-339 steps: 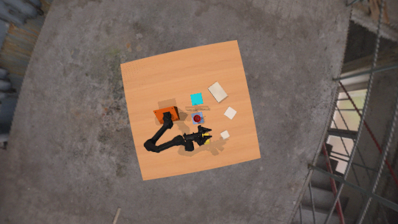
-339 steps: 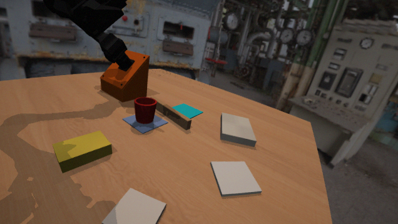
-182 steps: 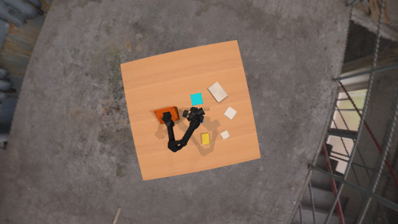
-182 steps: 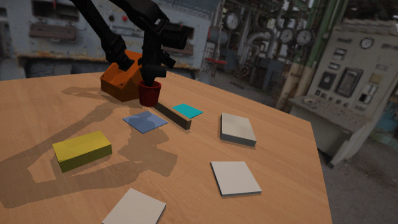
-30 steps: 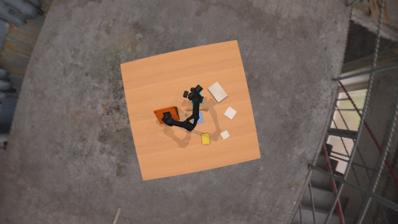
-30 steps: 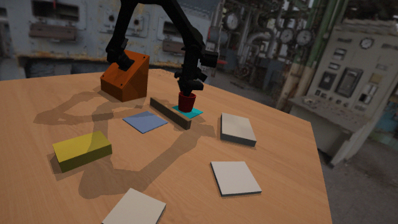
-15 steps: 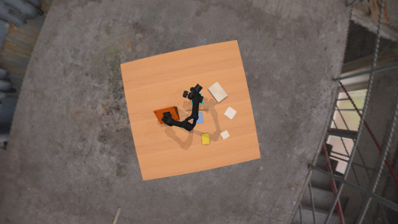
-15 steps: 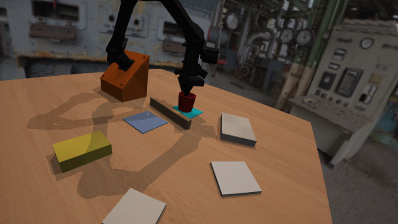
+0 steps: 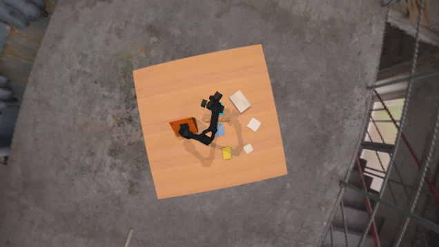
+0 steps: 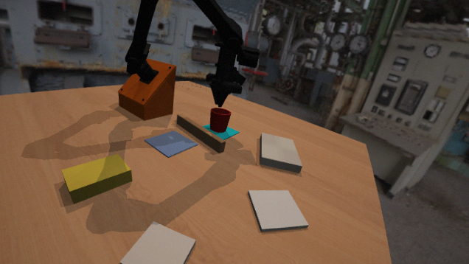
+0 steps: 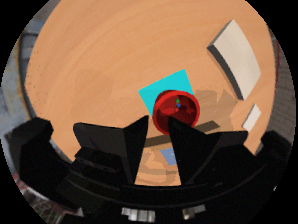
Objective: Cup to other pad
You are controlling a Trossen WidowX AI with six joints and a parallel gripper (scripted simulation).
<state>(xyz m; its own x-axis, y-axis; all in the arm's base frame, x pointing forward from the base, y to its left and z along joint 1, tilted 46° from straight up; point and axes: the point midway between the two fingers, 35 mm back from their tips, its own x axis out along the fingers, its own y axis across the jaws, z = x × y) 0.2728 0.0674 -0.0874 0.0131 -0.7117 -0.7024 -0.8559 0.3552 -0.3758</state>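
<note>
Cup (image 10: 220,119) stands upright on teal pad (image 10: 228,132); end effector (image 10: 220,103) hovers above its rim, released.

Cup (image 10: 220,119) stood upright on far pad (image 10: 221,131), just behind low bar (image 10: 200,133). My gripper (image 10: 220,104) hung right above cup, apart from its rim, jaws part open with nothing between. Near pad (image 10: 170,143) lay on other side of bar, toward camera. My base block (image 10: 148,90) sat behind-left. Long block (image 10: 96,178) lay front-left. Three slabs (image 10: 279,151) lay right and front on table (image 10: 339,184).
</note>
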